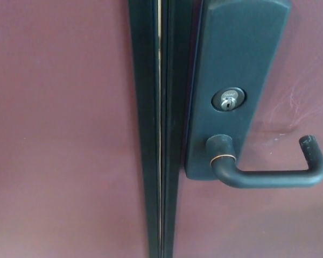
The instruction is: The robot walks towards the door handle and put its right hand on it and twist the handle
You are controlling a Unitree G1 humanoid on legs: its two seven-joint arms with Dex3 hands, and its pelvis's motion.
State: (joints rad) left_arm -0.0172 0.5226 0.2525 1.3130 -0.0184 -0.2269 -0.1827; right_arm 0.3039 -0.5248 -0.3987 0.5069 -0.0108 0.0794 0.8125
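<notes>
The head view, the only one given, sat close against a maroon door (pixel 64 134). A dark vertical frame strip (pixel 161 129) with a thin bright seam ran from top to bottom just left of centre. To its right a dark backplate (pixel 239 54) was fixed to the door, with a silver keyhole cylinder (pixel 228 100) set in it. Below the keyhole, the lever door handle (pixel 269 176) sprang from a round collar with a thin brass ring and lay level, running out to the right, its tip turned up near the picture's right edge.

Neither robot hand appeared, so whether their fingers were spread or closed could not be told. Judging by how near the door stood, the approach looked nearly complete. The handle lay level and untouched, so placing the right hand on it and twisting both remained to be done.
</notes>
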